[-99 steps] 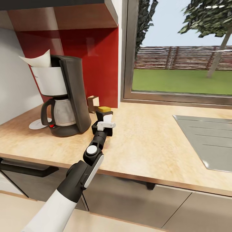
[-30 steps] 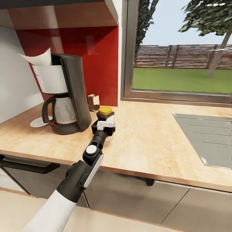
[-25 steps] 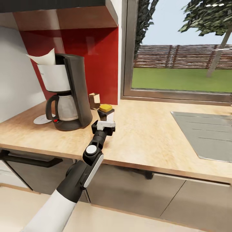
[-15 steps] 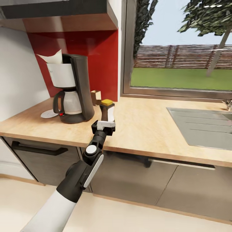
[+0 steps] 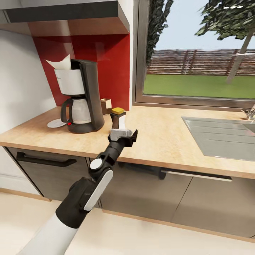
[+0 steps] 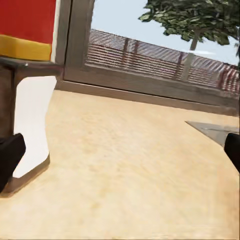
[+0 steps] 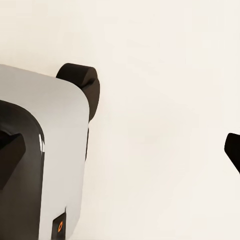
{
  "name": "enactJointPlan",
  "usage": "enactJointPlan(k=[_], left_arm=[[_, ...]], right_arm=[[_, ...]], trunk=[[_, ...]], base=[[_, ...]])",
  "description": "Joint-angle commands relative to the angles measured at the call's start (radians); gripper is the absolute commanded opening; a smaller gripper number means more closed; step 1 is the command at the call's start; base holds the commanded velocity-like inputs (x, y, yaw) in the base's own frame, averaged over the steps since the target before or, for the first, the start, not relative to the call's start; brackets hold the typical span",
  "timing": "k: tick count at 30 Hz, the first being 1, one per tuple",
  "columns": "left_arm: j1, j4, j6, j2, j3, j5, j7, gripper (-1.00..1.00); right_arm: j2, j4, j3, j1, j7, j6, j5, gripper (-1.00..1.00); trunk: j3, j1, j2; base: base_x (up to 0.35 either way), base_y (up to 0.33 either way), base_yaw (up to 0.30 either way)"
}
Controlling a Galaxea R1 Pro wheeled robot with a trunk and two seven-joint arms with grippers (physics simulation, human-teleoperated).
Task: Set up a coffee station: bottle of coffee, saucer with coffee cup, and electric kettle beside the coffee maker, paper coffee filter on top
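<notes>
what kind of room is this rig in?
A home kitchen, by the look of it: wooden countertop with a coffee maker, a steel sink under a garden window.

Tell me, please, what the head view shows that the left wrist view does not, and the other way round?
Head view: the coffee maker with the paper filter on top, the saucer beside it, a small brown box behind, and the left gripper from outside.

Left wrist view: a close look past the dark fingertips, which stand wide apart with the coffee bottle off to one side, not gripped.

Both: the coffee bottle with its yellow cap, the wooden countertop, the sink's edge, and the window.
</notes>
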Motion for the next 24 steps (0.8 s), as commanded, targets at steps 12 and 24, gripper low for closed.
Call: enactJointPlan(k=[12,24], left_arm=[[0.000,-0.021,0.001,0.064,-0.102,0.165,-0.560,1.00],[0.160,0.194,-0.021,0.202,-0.112,0.185,-1.196,1.00]], right_arm=[[0.000,0.004,0.009,-0.002,0.005,-0.008,-0.008,1.00],[0.000,0.003,0.009,-0.002,0.004,-0.008,-0.008,1.00]], trunk=[[-0.001,0.000,0.000],[-0.001,0.000,0.000]], base=[[-0.001,0.000,0.000],[0.000,0.000,0.000]])
